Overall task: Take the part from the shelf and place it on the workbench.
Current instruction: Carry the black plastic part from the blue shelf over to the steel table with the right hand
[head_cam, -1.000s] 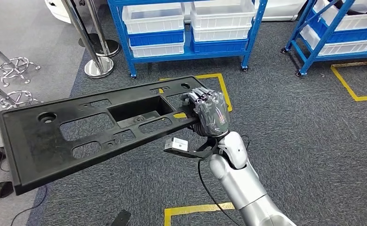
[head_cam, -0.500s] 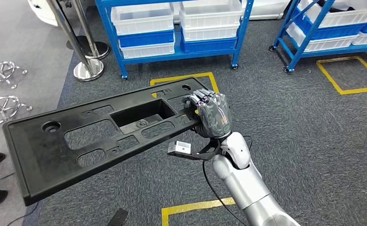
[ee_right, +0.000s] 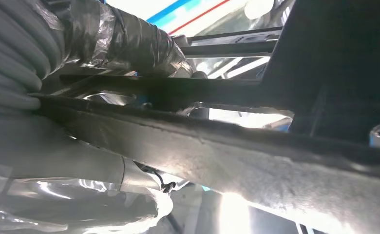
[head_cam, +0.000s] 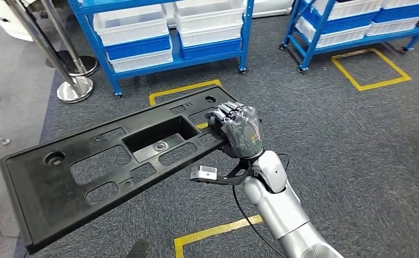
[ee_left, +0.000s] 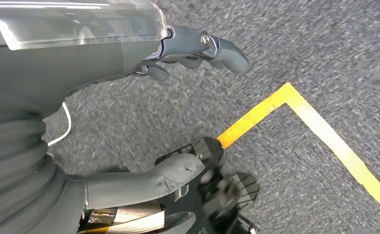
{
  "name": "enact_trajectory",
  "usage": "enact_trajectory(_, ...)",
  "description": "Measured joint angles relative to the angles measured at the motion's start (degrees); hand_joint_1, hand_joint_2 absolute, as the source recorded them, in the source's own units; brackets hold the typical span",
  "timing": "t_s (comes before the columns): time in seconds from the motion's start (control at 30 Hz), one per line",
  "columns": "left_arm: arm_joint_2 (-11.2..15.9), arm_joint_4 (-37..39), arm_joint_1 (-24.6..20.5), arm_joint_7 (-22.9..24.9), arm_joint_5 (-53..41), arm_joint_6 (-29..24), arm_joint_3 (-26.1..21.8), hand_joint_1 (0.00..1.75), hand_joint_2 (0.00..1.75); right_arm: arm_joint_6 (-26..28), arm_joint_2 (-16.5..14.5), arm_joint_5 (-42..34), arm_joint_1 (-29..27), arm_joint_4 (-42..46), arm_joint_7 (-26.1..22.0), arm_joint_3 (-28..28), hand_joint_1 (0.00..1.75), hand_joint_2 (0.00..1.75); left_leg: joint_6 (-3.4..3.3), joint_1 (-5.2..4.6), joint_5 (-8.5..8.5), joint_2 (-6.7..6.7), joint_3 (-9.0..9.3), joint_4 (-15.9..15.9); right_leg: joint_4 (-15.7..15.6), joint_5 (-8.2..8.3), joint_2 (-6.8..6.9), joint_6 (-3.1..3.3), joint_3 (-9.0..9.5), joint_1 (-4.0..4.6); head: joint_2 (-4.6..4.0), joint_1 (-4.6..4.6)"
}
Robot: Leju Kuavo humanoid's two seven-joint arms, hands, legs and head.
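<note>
The right hand (head_cam: 238, 130) is being kept wrapped around one end of the part (head_cam: 116, 158), a long flat black plastic panel pierced with several cut-outs and a deep rectangular recess near its middle. In the right wrist view the fingers (ee_right: 129, 44) are being seen curled over the upper face of the part's edge (ee_right: 256, 146) while the thumb is being pressed up from beneath. The part is being held in the air, above the dark grey carpet (head_cam: 347, 150), with nothing seen supporting its far end.

The left hand (ee_left: 129, 97) is being seen over the carpet with its fingers (ee_left: 227, 48) and thumb (ee_left: 178, 170) apart and nothing between them.

Beyond the part, a blue shelf rack (head_cam: 164, 59) loaded with white and blue bins (head_cam: 132, 24) is being shown, and a second blue rack (head_cam: 325, 32) is standing to its right. Yellow floor tape (head_cam: 371, 70) is marking squares in front of both racks, and another strip is lying near the robot's arm. A chrome stanchion base (head_cam: 74, 88) is standing on the dark carpet at the left, well apart from the part.

The part's long axis is being held running from the right hand toward the lower left of the head view, its broad face turned upward and tilted slightly.
</note>
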State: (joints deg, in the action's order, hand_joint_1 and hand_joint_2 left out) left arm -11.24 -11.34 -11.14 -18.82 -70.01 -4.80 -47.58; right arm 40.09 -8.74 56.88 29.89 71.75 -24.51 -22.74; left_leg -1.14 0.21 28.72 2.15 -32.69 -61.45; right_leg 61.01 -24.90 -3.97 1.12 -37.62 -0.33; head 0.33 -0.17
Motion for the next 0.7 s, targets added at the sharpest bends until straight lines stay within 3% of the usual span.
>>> enact_trajectory(0.03,0.01,0.0,-0.05,0.0,0.01,-0.02,0.06,0.0,1.75,0.0,-0.05,0.03,-0.04,0.28,-0.28,0.04,1.75,1.75,-0.14,-0.14,-0.16,0.58,0.67,1.43,-0.04,0.23,-0.41,-0.33,-0.16,-0.13,0.0,0.01)
enact_trajectory(0.1,0.02,0.0,-0.11,0.01,0.03,-0.03,0.24,0.0,1.75,0.01,-0.12,0.03,-0.28,0.84,-0.74,0.26,1.75,1.75,-0.41,-0.35,-0.45,0.29,0.99,2.31,-0.44,0.79,-1.23,-1.21,-0.4,-0.4,0.0,0.01)
enact_trajectory(0.17,-0.02,0.0,-0.21,0.03,0.03,-0.03,0.42,0.0,1.75,0.02,-0.11,0.03,-0.54,1.47,-1.1,0.63,1.75,1.75,-0.98,-0.22,-1.39,-0.73,1.19,3.44,0.02,0.2,-0.27,-1.73,-0.82,-0.38,0.0,0.02)
enact_trajectory(0.23,-0.04,0.0,-0.25,0.05,0.03,-0.03,0.51,0.0,1.75,0.01,-0.11,-0.04,-0.63,2.03,-1.36,1.11,1.75,1.75,-1.47,-0.11,-2.09,-1.86,1.16,4.28,4.36,-2.94,2.0,-1.97,-2.74,-0.26,0.0,0.03)
enact_trajectory(0.3,-0.03,0.0,-0.14,0.08,0.02,-0.03,0.56,0.0,1.75,0.0,-0.11,-0.19,-0.87,2.43,-1.61,1.74,1.75,1.75,-1.64,-0.21,-2.22,-2.97,0.87,4.31,11.22,-6.45,3.17,-2.36,-5.53,-0.33,0.0,0.02)
enact_trajectory(0.37,-0.02,0.0,-0.11,0.1,0.01,-0.03,0.64,0.0,1.75,0.0,-0.11,-0.27,-1.28,2.64,-1.86,2.38,1.75,1.75,-1.62,-0.23,-2.2,-4.09,0.67,4.15,13.49,-6.68,3.58,-2.66,-5.96,-0.44,0.0,0.03)
enact_trajectory(0.47,-0.04,0.0,-0.16,0.11,0.01,-0.03,0.77,0.0,1.75,0.0,-0.11,-0.27,-1.54,2.87,-1.98,2.77,1.75,1.75,-1.57,-0.21,-2.16,-4.86,0.57,3.96,10.9,-4.82,3.93,-2.78,-4.17,-0.47,0.0,0.04)
enact_trajectory(0.6,-0.04,0.0,-0.17,0.11,0.01,-0.03,0.78,0.0,1.75,0.0,-0.1,-0.27,-1.55,2.88,-1.98,2.77,1.75,1.75,-1.56,-0.2,-2.15,-4.89,0.57,3.95,10.64,-4.69,3.96,-2.77,-4.01,-0.47,0.0,0.04)
enact_trajectory(0.63,-0.04,0.0,-0.18,0.11,0.01,-0.03,0.8,0.0,1.75,0.0,-0.1,-0.27,-1.54,3.0,-2.0,2.84,1.75,1.75,-1.51,-0.2,-2.1,-5.02,0.57,3.88,9.16,-4.04,4.14,-2.75,-3.12,-0.47,0.0,0.03)
enact_trajectory(0.7,-0.03,0.0,-0.31,0.13,-0.01,-0.04,0.87,0.0,1.75,0.0,-0.16,-0.28,-1.48,3.69,-2.17,3.16,1.75,1.75,-1.0,-0.45,-1.68,-5.82,0.43,3.27,3.22,-2.46,5.42,-2.16,0.09,-0.11,0.0,0.02)
